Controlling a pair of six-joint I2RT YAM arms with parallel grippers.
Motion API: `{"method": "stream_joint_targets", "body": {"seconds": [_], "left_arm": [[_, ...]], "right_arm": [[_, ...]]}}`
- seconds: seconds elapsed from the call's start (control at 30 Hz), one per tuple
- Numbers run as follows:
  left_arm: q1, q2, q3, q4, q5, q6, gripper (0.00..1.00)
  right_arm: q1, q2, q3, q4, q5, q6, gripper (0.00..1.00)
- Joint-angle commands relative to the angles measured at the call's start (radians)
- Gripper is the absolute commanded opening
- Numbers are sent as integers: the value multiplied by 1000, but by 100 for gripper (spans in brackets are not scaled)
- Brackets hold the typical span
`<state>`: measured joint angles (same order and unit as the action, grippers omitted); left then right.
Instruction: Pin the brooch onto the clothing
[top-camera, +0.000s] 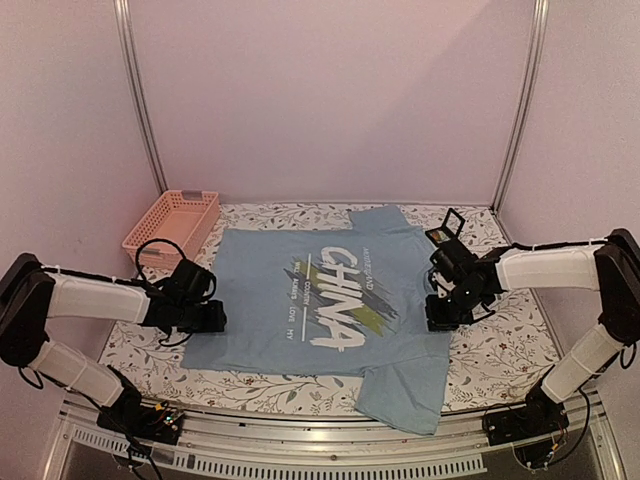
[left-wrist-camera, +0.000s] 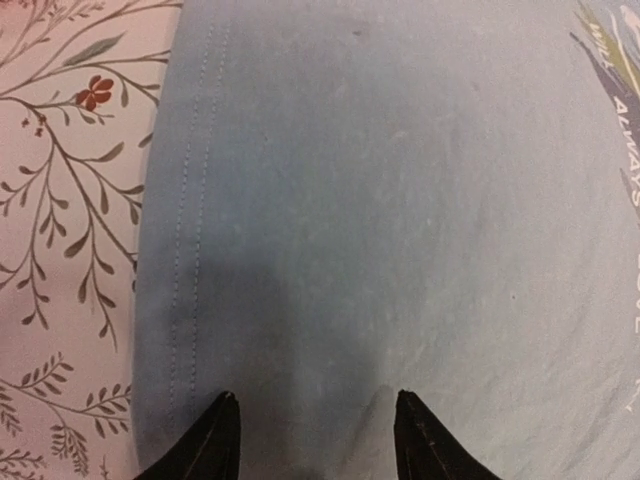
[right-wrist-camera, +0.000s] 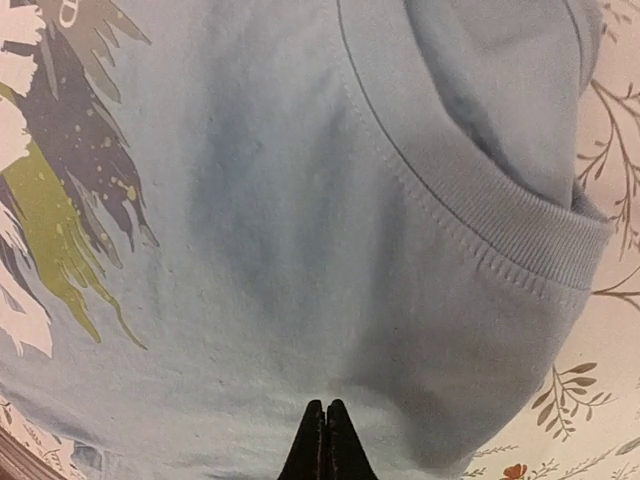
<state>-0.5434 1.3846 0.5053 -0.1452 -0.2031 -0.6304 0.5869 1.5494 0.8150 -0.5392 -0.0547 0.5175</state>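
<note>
The light blue T-shirt (top-camera: 270, 275) with white "CHINA" lettering lies flat on the table, its collar toward the right. My left gripper (top-camera: 203, 316) is open just above the shirt's hem edge; in the left wrist view its fingers (left-wrist-camera: 218, 440) stand wide apart (left-wrist-camera: 312, 400) over plain blue cloth (left-wrist-camera: 400, 200) next to the stitched hem. My right gripper (top-camera: 441, 312) is shut, low over the shirt near the collar; in the right wrist view its tips (right-wrist-camera: 326, 405) are pressed together over the cloth (right-wrist-camera: 300, 250) below the ribbed collar (right-wrist-camera: 480, 230). The brooch is out of view.
A small black hinged case (top-camera: 446, 226) stands open beyond the collar at the back right. A pink basket (top-camera: 172, 225) sits at the back left. The floral tablecloth (top-camera: 500, 345) shows around the shirt. One sleeve hangs over the near table edge (top-camera: 405, 400).
</note>
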Motion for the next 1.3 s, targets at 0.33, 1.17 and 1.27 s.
{"method": "stream_joint_targets", "body": {"seconds": [0.33,1.17,1.27], "left_arm": [[-15,-38,257,190,-51,319,59],[-25,199,370,159,36,347,59],[-25,206,380,154,38,350,59]], "right_arm": [[-270,381,764,-36,224,-311,43],[-389,1026,1379,-138,231,-468,63],[-390,1019,1361,-147,189,-458,62]]}}
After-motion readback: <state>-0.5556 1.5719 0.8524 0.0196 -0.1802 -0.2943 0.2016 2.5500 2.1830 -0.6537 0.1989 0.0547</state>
